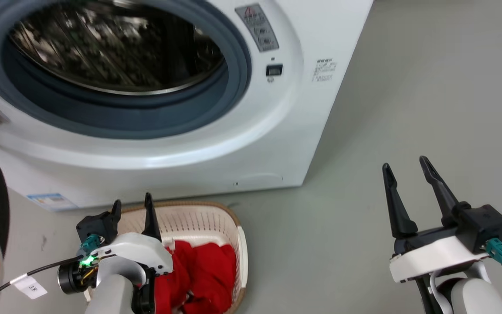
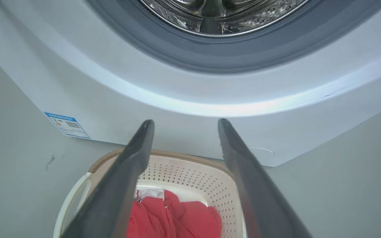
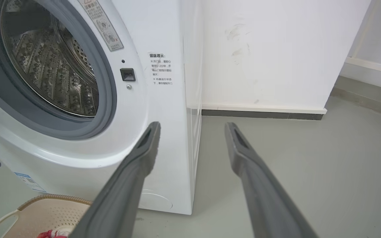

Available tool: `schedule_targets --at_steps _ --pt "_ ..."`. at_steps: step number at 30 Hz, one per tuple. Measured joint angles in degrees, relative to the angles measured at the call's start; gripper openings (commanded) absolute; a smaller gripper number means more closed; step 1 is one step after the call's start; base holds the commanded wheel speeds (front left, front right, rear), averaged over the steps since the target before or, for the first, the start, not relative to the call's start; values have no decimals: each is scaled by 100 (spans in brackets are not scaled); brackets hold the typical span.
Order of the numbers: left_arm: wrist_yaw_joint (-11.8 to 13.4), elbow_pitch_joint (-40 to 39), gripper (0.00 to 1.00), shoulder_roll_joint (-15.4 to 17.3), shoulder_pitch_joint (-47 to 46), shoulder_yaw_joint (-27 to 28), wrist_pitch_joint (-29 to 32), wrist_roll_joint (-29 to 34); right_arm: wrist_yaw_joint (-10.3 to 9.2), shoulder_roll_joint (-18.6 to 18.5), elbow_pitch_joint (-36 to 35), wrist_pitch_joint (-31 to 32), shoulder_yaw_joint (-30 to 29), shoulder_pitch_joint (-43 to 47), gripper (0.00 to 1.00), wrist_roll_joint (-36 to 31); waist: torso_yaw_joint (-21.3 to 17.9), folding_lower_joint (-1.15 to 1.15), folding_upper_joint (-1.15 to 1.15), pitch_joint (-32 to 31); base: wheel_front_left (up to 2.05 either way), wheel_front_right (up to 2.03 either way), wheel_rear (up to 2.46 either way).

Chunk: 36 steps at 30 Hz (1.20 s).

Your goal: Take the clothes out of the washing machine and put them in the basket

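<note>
While the washing machine [image 1: 190, 144] stands with its door swung aside, its grey rubber ring [image 1: 124, 117] frames a steel drum [image 3: 51, 72] whose visible wall is bare metal. The head view of it is blurred, but both wrist views show clean perforated steel. The grey floor [image 1: 408, 87] carries everything.

Where the floor meets the washer's front base, the basket [image 1: 181, 204] sits just beside the white panel, and its brown rim is close to it. The clothes [image 1: 207, 270] lie inside the basket in a rumpled red heap, with a small white tag [image 2: 149, 192] at the heap's far side.

The left gripper [image 1: 132, 199] hangs over the basket's near-left part with its fingers [image 2: 134, 155] spread and holding nothing. The right gripper [image 1: 404, 163] is well apart to the right over bare floor, its fingers [image 3: 144, 148] likewise spread and empty.

The task looks far from done. The fabric should be light, limp and likely to drape or trail. Any further grab is best taken on a bunched fold at the top of the heap rather than a flat layer, taking care that loose ends do not catch on the rim.
</note>
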Motion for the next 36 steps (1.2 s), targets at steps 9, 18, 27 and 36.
schedule_targets --at_steps 9,18,27,36 --pt "-158 -1658 100 -37 503 -8 0 624 -1 2 -211 155 -137 361 100 -35 29 0 0 -821 0 0 0" --pt "-122 -2773 100 30 1408 -221 0 1111 0 3 -330 302 -164 766 100 -71 1 0 0 -1338 0 0 0" --pt "3 -3357 100 63 2113 -293 165 1137 -1 2 -378 369 -27 982 100 -8 38 0 0 -1523 0 0 0" --pt "81 -3648 100 49 2309 -353 281 1076 -1 3 -408 393 35 986 100 -7 188 1 0 -1545 0 0 0"
